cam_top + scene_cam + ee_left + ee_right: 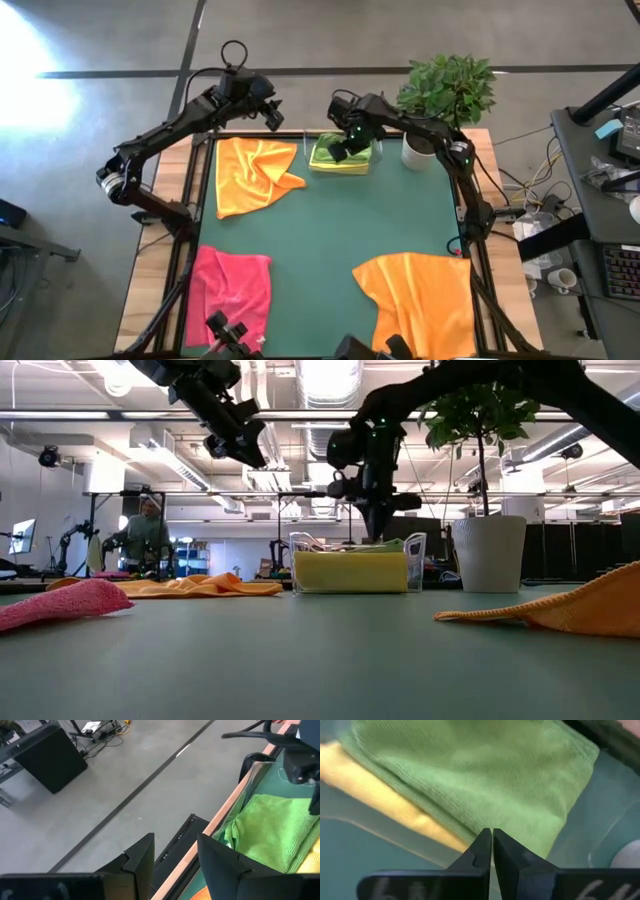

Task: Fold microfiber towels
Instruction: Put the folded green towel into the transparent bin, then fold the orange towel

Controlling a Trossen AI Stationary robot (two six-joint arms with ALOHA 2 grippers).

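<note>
A lime green towel [485, 775] lies folded on a folded yellow towel [380, 795] inside a clear bin [415, 550] at the table's far edge. My right gripper [492, 832] points down over this stack, shut, with nothing between its fingers. My left gripper [175, 840] hangs open and empty in the air over the table's far left corner, beside the bin. An orange towel [255, 172] lies crumpled at the far left. A pink towel [232, 285] lies near left and a second orange towel [420, 300] near right. My right gripper comes from above, its shut fingertips [378, 535] just over the lime green towel's top near one edge [520, 840]. I cannot tell whether they touch the cloth. The towel lies flat on the yellow one in the bin.
A potted plant in a white pot [420, 150] stands right of the bin at the far right corner. The green mat [330, 230] is bare in the middle. A person [145, 535] stands far off in the room behind the table.
</note>
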